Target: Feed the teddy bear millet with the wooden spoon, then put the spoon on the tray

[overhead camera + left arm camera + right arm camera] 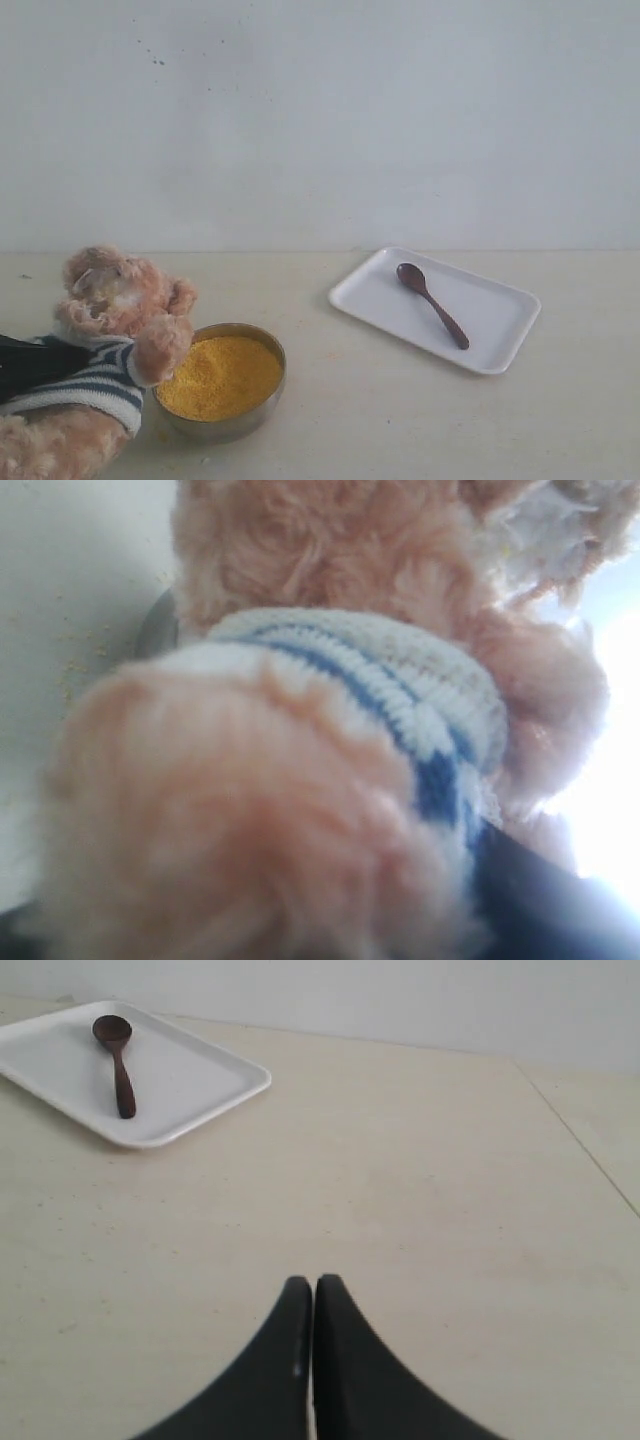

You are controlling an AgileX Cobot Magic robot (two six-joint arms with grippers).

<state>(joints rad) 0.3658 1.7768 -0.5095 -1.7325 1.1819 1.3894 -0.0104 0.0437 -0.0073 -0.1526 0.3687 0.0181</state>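
Note:
The teddy bear (110,300) leans at the lower left, one paw resting on the rim of the metal bowl (225,427) of yellow millet (220,375). My left gripper (40,365) is partly open around the bear's striped torso. The left wrist view is filled with its fur and shirt (300,780), with one dark finger (545,905) showing at the edge. The wooden spoon (432,305) lies on the white tray (500,325) at the right, also seen as the spoon (118,1060) on the tray (190,1080). My right gripper (313,1282) is shut and empty over bare table, away from the tray.
Loose millet grains (75,665) are scattered on the cream tabletop beside the bowl. A plain white wall (320,120) stands behind the table. A seam (580,1140) runs across the tabletop to one side of my right gripper.

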